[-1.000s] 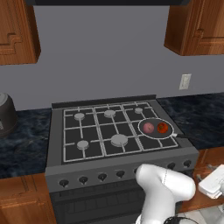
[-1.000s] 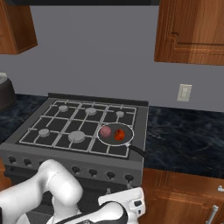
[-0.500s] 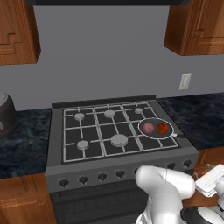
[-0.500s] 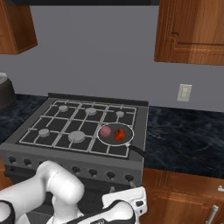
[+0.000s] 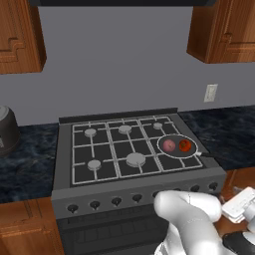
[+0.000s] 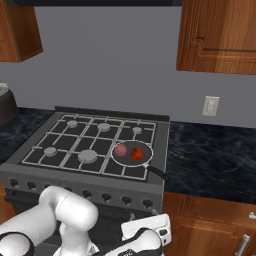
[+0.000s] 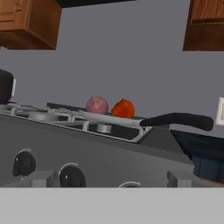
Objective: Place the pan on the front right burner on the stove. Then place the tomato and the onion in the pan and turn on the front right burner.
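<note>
The pan (image 5: 178, 147) sits on the stove's (image 5: 64, 194) front right burner, onion (image 5: 169, 145) and tomato (image 5: 185, 145) side by side inside. Only the knob (image 7: 71, 177) remains; the gripper (image 7: 111, 183) hangs low before the knob row, jaws' state unclear. Next: line up and twist.

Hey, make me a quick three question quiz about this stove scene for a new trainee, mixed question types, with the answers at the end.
1. True or false: the tomato and the onion both lie in the pan.
2. Which way does the pan's handle point?
A. toward the wall
B. toward the stove's front right corner
C. across the burners
3. Fill in: a row of black ___ runs along the front of the stove.

Key: 1 true; 2 B; 3 knobs.
</note>
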You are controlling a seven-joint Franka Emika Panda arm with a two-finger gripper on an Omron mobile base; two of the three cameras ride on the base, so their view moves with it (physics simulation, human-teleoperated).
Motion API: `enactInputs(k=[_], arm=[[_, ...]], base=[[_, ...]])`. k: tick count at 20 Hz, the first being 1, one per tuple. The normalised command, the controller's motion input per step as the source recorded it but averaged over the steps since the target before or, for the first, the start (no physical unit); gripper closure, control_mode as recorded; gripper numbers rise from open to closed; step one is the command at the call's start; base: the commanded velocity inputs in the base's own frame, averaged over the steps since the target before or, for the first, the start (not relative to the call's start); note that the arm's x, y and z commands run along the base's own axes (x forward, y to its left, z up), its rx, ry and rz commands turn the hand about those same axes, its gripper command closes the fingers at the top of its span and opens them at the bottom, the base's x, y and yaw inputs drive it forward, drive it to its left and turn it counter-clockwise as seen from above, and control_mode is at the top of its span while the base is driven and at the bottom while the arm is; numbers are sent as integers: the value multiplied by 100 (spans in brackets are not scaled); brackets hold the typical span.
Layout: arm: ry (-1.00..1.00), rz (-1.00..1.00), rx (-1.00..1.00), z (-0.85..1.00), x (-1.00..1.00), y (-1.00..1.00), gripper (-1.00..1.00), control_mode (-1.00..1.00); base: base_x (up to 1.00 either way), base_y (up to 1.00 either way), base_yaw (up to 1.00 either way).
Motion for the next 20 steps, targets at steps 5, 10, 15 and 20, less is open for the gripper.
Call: enactInputs(k=[5,10,15,20], arm=[[0,0,0,-15,39,0,-100,-100],[0,0,0,-21,36,0,-100,-100],[0,0,0,-20,19,0,-100,-100],[0,0,0,-22,13,0,-100,-100]], base=[[0,0,0],[0,0,0],[0,0,0],[0,0,0]])
